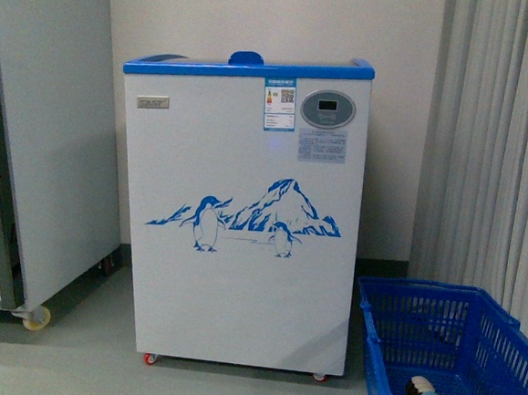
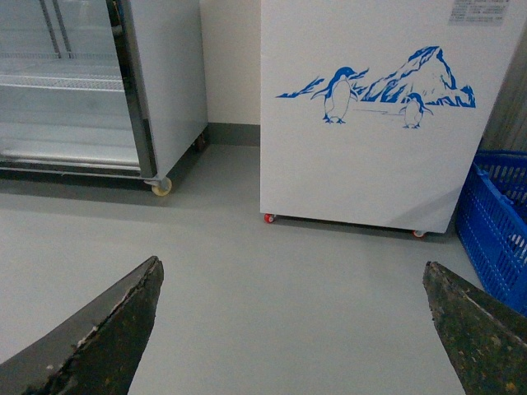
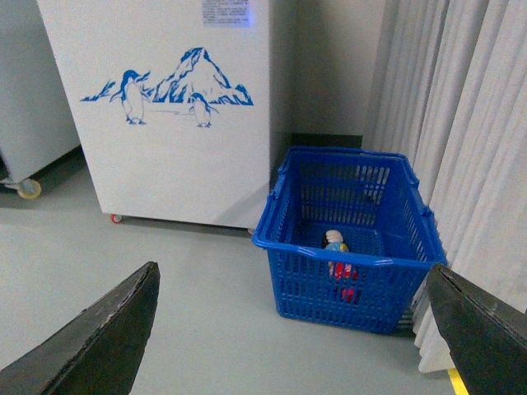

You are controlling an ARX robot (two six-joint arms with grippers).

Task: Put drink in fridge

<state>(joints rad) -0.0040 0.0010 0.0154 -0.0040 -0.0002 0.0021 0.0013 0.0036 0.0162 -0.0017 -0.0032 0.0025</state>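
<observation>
The fridge (image 1: 241, 251) is a white chest freezer with a blue top rim and a blue penguin-and-mountain graphic, standing on small wheels against the wall; its lids look shut. It also shows in the left wrist view (image 2: 370, 164) and the right wrist view (image 3: 165, 164). A small item with blue, yellow and red parts, seemingly the drink (image 3: 334, 246), lies in a blue basket (image 3: 395, 262), mostly hidden by its wall; it also shows in the front view (image 1: 425, 391). My left gripper (image 2: 290, 263) and right gripper (image 3: 292, 266) are open and empty above the grey floor, well short of both.
The blue basket (image 1: 421, 289) stands on the floor right of the fridge, also in the left wrist view (image 2: 494, 230). A tall grey-white cabinet (image 1: 58, 145) on castors stands at the left, with shelves showing (image 2: 66, 82). A pale curtain (image 1: 498, 134) hangs at the right.
</observation>
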